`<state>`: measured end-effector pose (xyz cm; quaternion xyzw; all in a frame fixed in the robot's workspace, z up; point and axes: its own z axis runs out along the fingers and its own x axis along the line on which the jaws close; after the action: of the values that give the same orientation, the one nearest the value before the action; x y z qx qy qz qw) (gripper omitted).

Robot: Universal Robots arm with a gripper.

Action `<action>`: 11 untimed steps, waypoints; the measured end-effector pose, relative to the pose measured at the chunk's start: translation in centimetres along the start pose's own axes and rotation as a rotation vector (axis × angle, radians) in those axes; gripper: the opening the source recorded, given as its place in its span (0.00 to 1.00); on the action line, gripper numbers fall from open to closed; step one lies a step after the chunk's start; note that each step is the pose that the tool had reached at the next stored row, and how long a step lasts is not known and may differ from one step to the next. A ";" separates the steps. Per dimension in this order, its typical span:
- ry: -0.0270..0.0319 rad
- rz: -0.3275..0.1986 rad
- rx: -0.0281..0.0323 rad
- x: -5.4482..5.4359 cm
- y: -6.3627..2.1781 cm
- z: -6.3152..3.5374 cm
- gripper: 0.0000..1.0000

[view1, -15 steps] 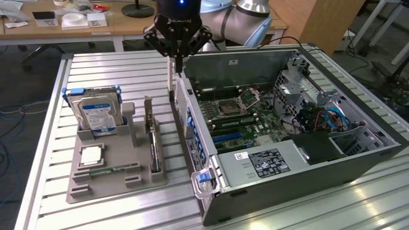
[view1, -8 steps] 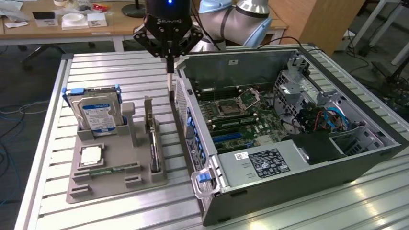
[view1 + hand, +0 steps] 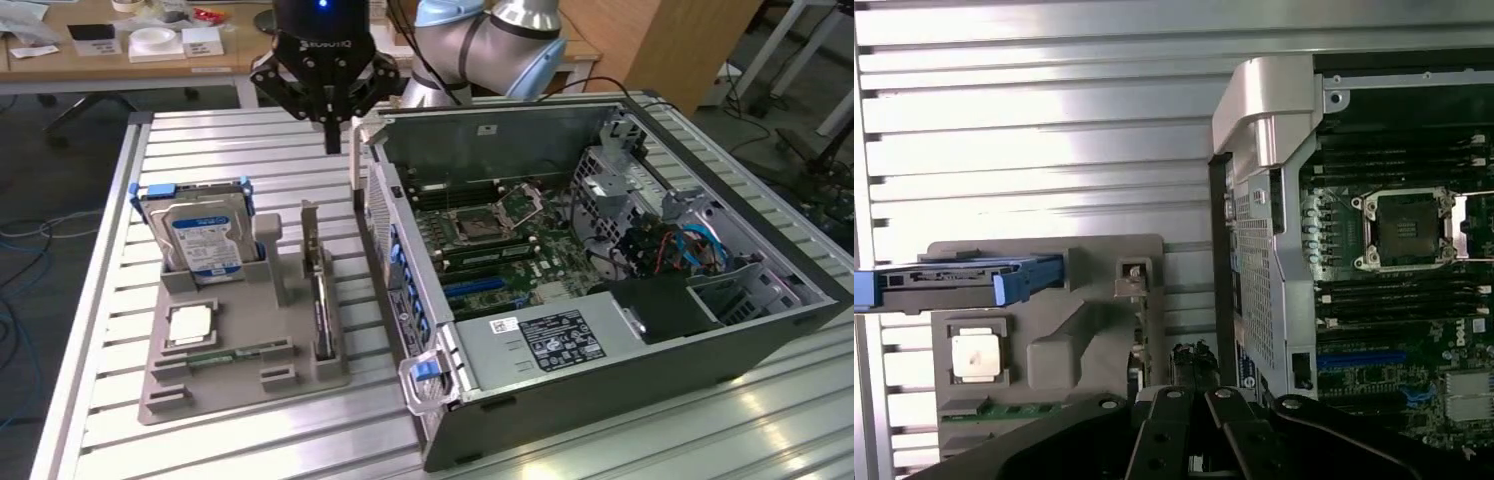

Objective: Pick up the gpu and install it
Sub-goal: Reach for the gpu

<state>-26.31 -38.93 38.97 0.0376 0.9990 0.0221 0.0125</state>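
Gripper: the gripper (image 3: 331,138) hangs above the slatted table (image 3: 254,150); its fingers are closed together and pinch nothing; it stands over bare table past the far end of the grey holder (image 3: 240,385), close to the wall of the computer case (image 3: 601,380).
GPU: the gpu (image 3: 322,310) stands on its long edge in a slot of the holder, on the side nearest the case; nothing touches it; judged, the edge-up stance leaves both flat faces free for a pinch from above.
Other parts: the hard drive (image 3: 200,240) sits upright in its own cradle; the processor (image 3: 187,322) lies flat in a recess; the memory stick (image 3: 220,353) lies in a groove; each is apart from the gpu.
Case: it lies on its side with the panel off and the motherboard (image 3: 494,240) facing up; judged, this lets cards go in from above; the blue expansion slot (image 3: 467,290) appears vacant.
Status: gpu not yet lifted; installation not begun.
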 end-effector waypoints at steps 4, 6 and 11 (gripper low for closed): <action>0.0000 0.000 0.0000 0.9 -0.01 0.05 0.11; 0.0000 0.000 0.0000 1.4 -0.02 0.08 0.11; -0.0001 0.001 -0.0001 2.0 -0.03 0.12 0.11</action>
<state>-28.32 -38.80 38.80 0.0380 0.9990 0.0221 0.0125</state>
